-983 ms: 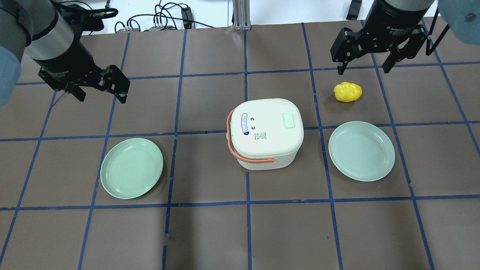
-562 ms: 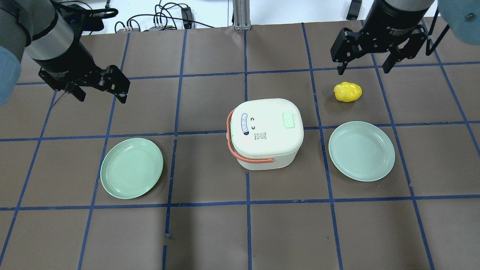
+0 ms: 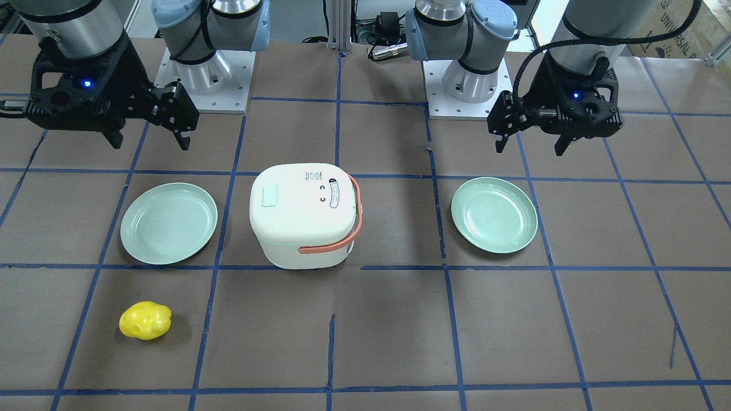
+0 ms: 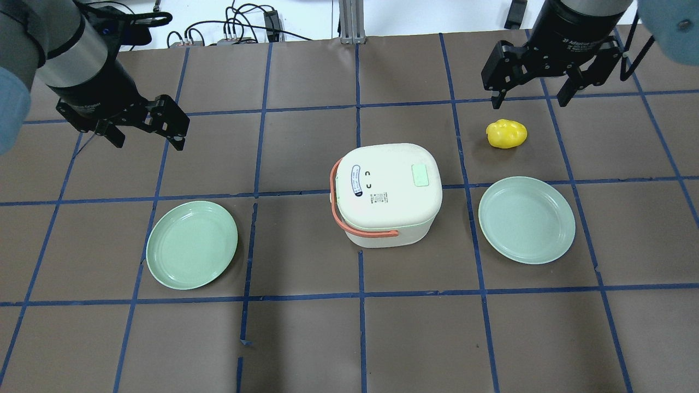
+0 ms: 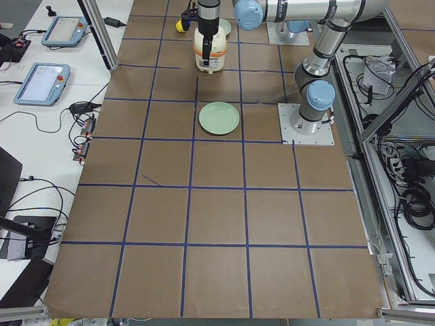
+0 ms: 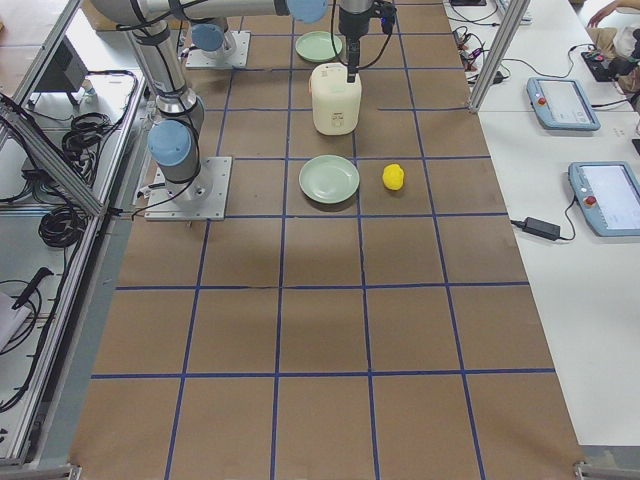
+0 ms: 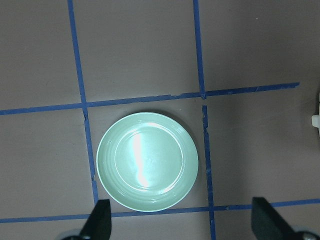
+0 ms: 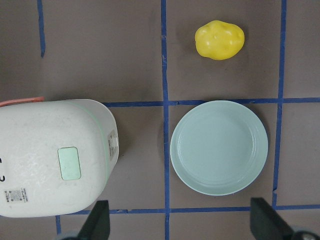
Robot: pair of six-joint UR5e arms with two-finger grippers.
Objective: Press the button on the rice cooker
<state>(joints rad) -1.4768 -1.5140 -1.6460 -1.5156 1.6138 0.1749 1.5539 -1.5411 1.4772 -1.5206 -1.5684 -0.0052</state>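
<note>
The cream rice cooker [image 4: 386,194] with an orange handle stands at the table's middle, lid shut. Its pale green button [image 4: 420,176] is on the lid's right side and also shows in the right wrist view [image 8: 69,163]. My left gripper [image 4: 148,143] is open and empty, hovering high at the back left, far from the cooker. My right gripper [image 4: 529,102] is open and empty, hovering at the back right, above and beyond a yellow toy potato [image 4: 507,134]. In the front-facing view the cooker [image 3: 302,214] sits between both grippers.
One green plate [image 4: 191,244] lies left of the cooker, under the left wrist camera [image 7: 147,162]. Another green plate [image 4: 526,219] lies right of the cooker, close to its button side. Blue tape lines grid the brown table. Cables lie beyond the far edge.
</note>
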